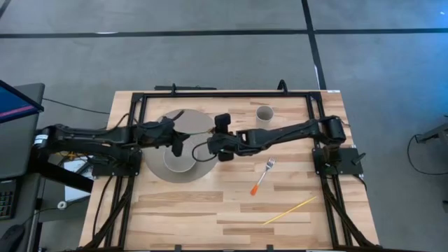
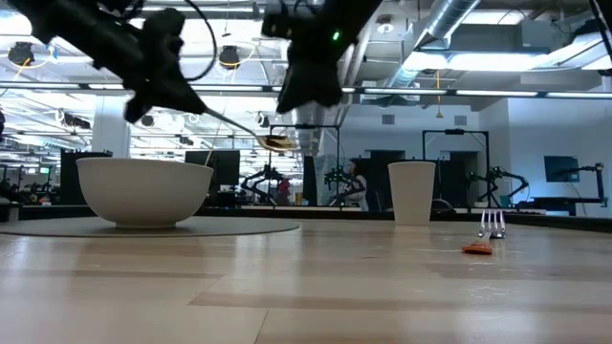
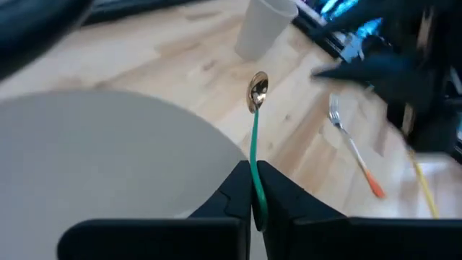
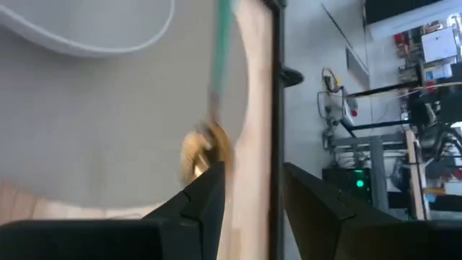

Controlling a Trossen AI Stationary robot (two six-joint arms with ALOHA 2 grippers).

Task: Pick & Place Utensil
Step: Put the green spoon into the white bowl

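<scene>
Centre-left of the high view, the left gripper is clenched on the green handle of a gold-bowled spoon, held in the air above the grey round mat beside the white bowl. The right gripper, fingers parted, hovers at the spoon's bowl. No readable writing shows

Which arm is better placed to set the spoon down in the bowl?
Left. Its end effector is already shut on the spoon beside the bowl. The right end effector is open, holding nothing.
</scene>
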